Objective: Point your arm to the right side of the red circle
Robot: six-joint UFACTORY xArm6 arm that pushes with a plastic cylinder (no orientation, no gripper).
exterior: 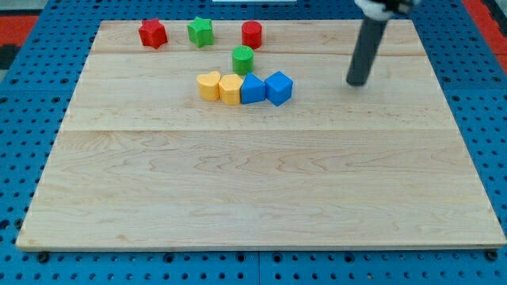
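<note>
The red circle (251,34) is a short red cylinder near the view's top, right of centre-left. My tip (356,82) is the lower end of the dark rod. It stands well to the right of the red circle and somewhat below it, apart from every block. A red star (152,33) and a green star (200,31) lie to the left of the red circle. A green cylinder (242,58) sits just below it.
A row of touching blocks lies below the green cylinder: a yellow heart (208,85), a yellow hexagon (230,89), a blue block (253,89) and a blue cube (279,87). The wooden board (253,182) sits on a blue pegboard.
</note>
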